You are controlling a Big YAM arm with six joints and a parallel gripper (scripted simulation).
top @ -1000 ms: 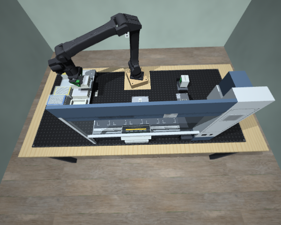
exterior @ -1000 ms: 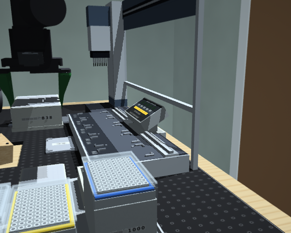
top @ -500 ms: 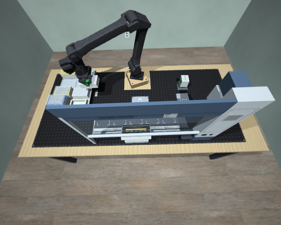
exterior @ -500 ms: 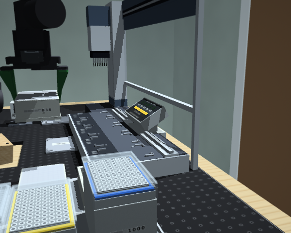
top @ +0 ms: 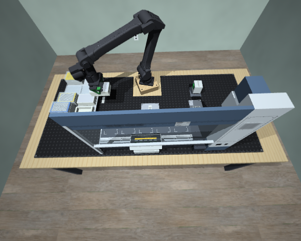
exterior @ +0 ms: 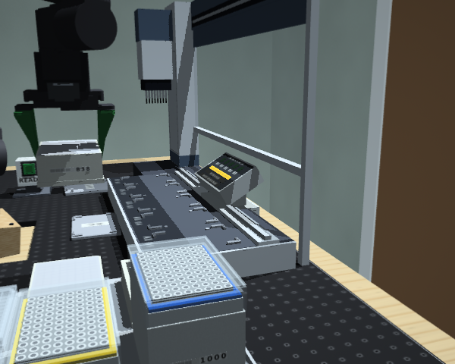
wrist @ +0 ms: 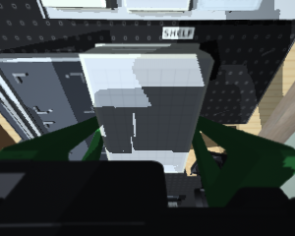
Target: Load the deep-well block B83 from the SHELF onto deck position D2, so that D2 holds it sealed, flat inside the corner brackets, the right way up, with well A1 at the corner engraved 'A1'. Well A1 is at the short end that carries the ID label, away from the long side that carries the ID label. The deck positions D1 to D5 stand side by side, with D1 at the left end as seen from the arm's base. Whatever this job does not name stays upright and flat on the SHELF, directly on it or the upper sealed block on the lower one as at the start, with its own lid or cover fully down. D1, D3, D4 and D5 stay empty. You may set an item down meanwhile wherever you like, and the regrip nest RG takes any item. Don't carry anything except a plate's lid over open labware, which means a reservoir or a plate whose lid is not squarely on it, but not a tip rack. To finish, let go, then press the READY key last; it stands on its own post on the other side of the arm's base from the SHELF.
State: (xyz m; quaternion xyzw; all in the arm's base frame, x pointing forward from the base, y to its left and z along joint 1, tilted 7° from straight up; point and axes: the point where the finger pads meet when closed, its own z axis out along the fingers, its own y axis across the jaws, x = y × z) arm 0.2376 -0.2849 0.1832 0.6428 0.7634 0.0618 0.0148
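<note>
My gripper [top: 98,89] [exterior: 64,150] [wrist: 147,118] is shut on a grey sealed deep-well block [top: 106,88] [exterior: 69,166] [wrist: 147,84], green fingers on its two long sides. It holds the block level and upright in the air, just off the SHELF's edge [wrist: 178,32] on the arm-base side. The label on the short end reads like "B38" in the exterior view. The deck [top: 145,132] [exterior: 161,203] with its corner brackets lies under the blue gantry, and its positions are empty. The READY key [top: 197,86] [exterior: 27,169] stands on its post on the other side of the arm's base.
The SHELF [top: 75,110] holds a blue-rimmed tip rack [top: 59,106] [exterior: 183,270], a yellow-rimmed one [top: 66,96] [exterior: 63,321], a white sealed block [exterior: 64,272] and clear plates. The regrip nest [top: 149,104] [exterior: 92,226] lies before the deck. The gantry beam [top: 145,115] and pipetting head [exterior: 154,58] stand over the deck.
</note>
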